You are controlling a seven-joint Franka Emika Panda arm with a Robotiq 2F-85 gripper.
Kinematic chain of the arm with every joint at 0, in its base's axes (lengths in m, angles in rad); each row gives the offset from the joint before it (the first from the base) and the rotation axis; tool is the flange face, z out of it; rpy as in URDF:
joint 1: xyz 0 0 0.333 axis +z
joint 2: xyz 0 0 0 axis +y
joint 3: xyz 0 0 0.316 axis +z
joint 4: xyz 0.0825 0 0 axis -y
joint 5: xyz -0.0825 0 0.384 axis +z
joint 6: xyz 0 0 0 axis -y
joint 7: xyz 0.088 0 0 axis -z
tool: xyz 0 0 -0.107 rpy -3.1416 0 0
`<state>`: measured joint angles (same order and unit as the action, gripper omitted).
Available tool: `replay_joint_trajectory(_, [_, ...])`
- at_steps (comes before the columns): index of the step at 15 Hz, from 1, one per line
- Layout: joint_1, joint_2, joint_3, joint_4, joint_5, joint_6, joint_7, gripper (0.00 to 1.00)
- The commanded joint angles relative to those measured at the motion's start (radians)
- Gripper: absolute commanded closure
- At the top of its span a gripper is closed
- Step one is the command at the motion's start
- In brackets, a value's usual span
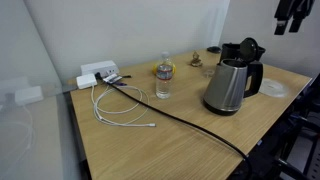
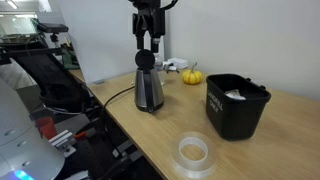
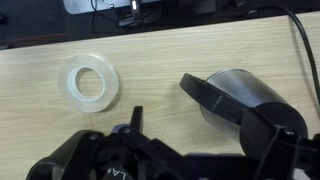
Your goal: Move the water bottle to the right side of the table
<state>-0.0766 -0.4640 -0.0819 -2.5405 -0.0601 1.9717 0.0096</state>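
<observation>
The water bottle point(image 1: 164, 79) is a small clear bottle with a reddish label. It stands upright at the back middle of the light wood table point(image 1: 150, 150), next to the cables. My gripper point(image 1: 291, 16) hangs high above the table, far from the bottle. In an exterior view the gripper point(image 2: 148, 38) is just above the steel kettle point(image 2: 149, 86), and the bottle is only partly visible there. In the wrist view the gripper point(image 3: 200, 135) looks open and empty, over the kettle point(image 3: 245, 100). The bottle is out of the wrist view.
The steel kettle point(image 1: 232, 85) with a black handle stands between the bottle and my gripper. A small orange pumpkin point(image 2: 192, 76), a black bin point(image 2: 237, 106) and a clear tape roll point(image 2: 193, 152) are also on the table. A power strip point(image 1: 98, 74) with cables lies beside the bottle.
</observation>
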Motion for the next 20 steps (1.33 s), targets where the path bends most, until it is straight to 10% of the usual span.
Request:
replay_joint_trajectory(1, [-0.005, 0.000, 0.004, 0.001, 0.002, -0.002, -0.002, 0.00])
replay_joint_trajectory(12, [0.069, 0.119, 0.140, 0.217, -0.200, 0.161, -0.008, 0.00])
replay_joint_trajectory(20, [0.170, 0.257, 0.168, 0.290, -0.131, 0.338, -0.137, 0.00])
